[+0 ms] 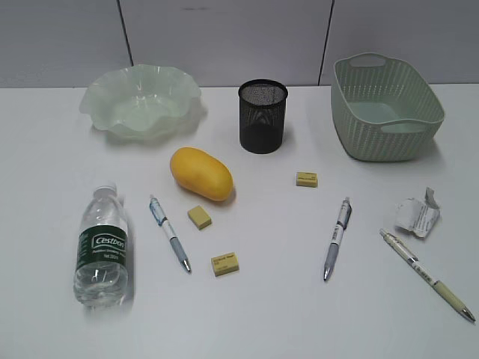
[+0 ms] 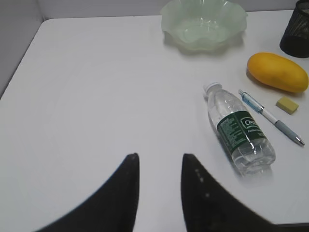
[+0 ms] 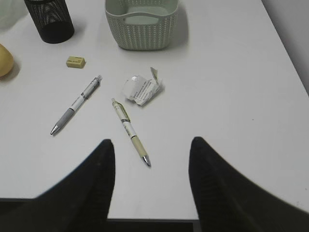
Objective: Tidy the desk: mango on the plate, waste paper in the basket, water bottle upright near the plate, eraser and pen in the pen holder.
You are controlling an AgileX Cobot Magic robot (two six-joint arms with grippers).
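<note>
The yellow mango (image 1: 200, 174) lies mid-desk, in front of the ruffled green plate (image 1: 141, 101). On its side at the front left rests the water bottle (image 1: 101, 247). Three pens (image 1: 170, 233) (image 1: 337, 238) (image 1: 426, 275) and three erasers (image 1: 199, 217) (image 1: 226, 263) (image 1: 307, 179) are scattered about. The waste paper (image 1: 418, 215) sits in front of the basket (image 1: 385, 108). The black pen holder (image 1: 263, 116) stands at the back centre. My left gripper (image 2: 159, 155) hovers open and empty to the left of the bottle (image 2: 239, 128). My right gripper (image 3: 152, 140) is open and empty high above the desk.
The white desk (image 1: 284, 321) ends at a grey partition wall (image 1: 224, 37) behind. Its left edge (image 2: 19, 63) shows in the left wrist view, its front edge (image 3: 145, 199) in the right wrist view. Neither arm shows in the exterior view.
</note>
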